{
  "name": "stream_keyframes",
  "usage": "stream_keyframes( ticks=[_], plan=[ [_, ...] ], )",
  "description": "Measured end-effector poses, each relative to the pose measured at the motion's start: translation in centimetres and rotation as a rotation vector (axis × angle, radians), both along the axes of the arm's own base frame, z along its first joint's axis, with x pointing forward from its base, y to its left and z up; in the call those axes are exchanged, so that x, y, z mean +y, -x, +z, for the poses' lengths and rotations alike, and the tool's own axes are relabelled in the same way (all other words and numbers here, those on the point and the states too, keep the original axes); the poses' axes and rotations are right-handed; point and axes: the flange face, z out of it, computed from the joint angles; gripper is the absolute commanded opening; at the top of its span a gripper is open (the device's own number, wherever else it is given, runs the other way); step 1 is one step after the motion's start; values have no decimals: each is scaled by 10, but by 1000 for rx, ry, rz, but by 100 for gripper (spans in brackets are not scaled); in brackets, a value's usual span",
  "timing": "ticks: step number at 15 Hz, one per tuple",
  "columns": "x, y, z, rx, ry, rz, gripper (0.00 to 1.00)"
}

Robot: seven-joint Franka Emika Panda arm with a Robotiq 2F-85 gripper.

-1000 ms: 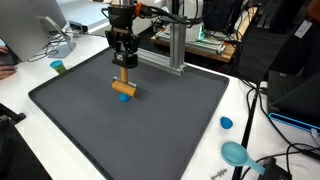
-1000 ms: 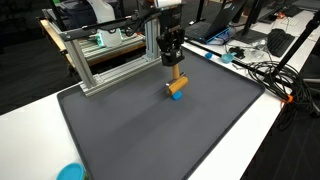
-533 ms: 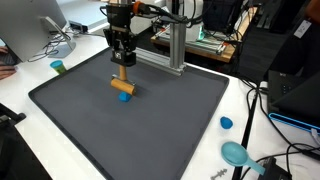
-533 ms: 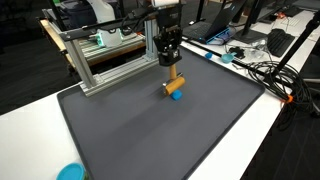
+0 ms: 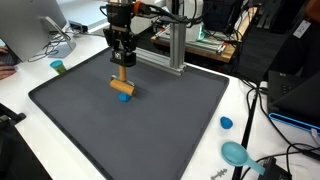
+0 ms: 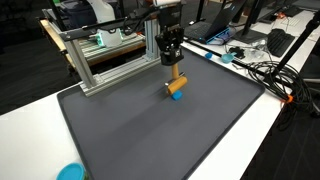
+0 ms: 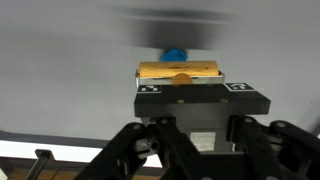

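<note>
My gripper [image 5: 122,62] hangs over the dark mat [image 5: 150,130], shut on the top of an upright wooden peg [image 5: 122,74]. Under the peg a short wooden cylinder [image 5: 123,89] lies crosswise, and it is the roller of the held tool, over a small blue lump [image 5: 125,98] on the mat. The same things show in both exterior views: gripper [image 6: 172,62], wooden peg [image 6: 174,75] and blue lump [image 6: 176,95]. In the wrist view the wooden piece [image 7: 178,72] sits just beyond the gripper [image 7: 180,82], with the blue lump [image 7: 175,53] past it. The fingertips are hidden by the gripper's black body.
An aluminium frame [image 5: 176,48] stands at the mat's far edge, close behind the gripper, also aluminium frame [image 6: 100,62]. Off the mat lie a blue cap [image 5: 227,123], a teal scoop [image 5: 236,153], a small teal cup [image 5: 58,67] and cables [image 6: 262,72].
</note>
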Motion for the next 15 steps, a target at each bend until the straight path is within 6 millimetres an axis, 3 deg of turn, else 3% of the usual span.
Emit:
stream_keyframes(
  ticks=[5,6,15],
  plan=[
    [7,0,2,-3,-6,10,47],
    [7,0,2,-3,-6,10,22],
    [1,-3,1,-37,16,1,22]
  ],
)
